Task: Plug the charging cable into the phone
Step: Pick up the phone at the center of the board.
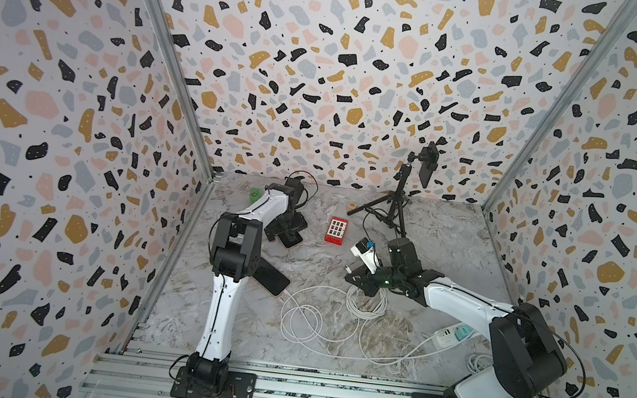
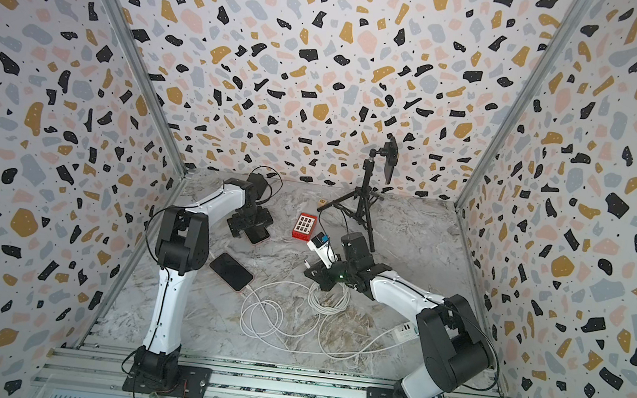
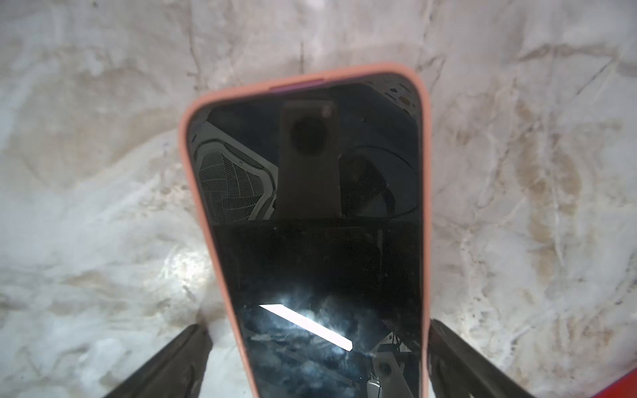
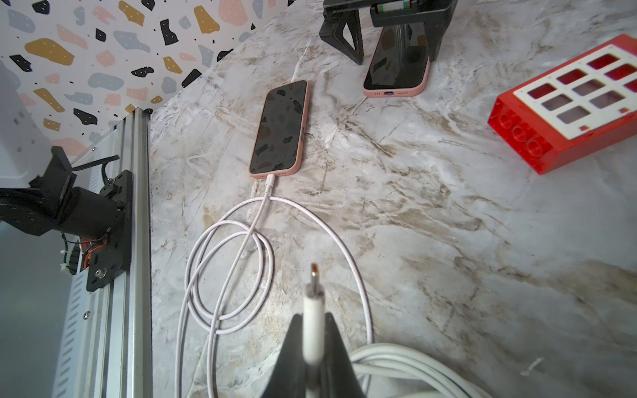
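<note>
The white cable plug [image 4: 313, 299] is clenched in the right pincer [image 4: 312, 322], metal tip poking out, up over the marble counter [image 4: 448, 224] and well apart from the pink-cased phone [image 4: 396, 74] lying flat there. Only the right wrist view shows the phone's empty port. The left wrist view just gets its dark, glossy screen, with the left pincer [image 3: 317, 337] spread wide on either side.

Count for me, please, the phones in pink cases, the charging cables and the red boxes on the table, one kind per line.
Pink-cased phones: 2
Charging cables: 2
Red box: 1
Total: 5
</note>
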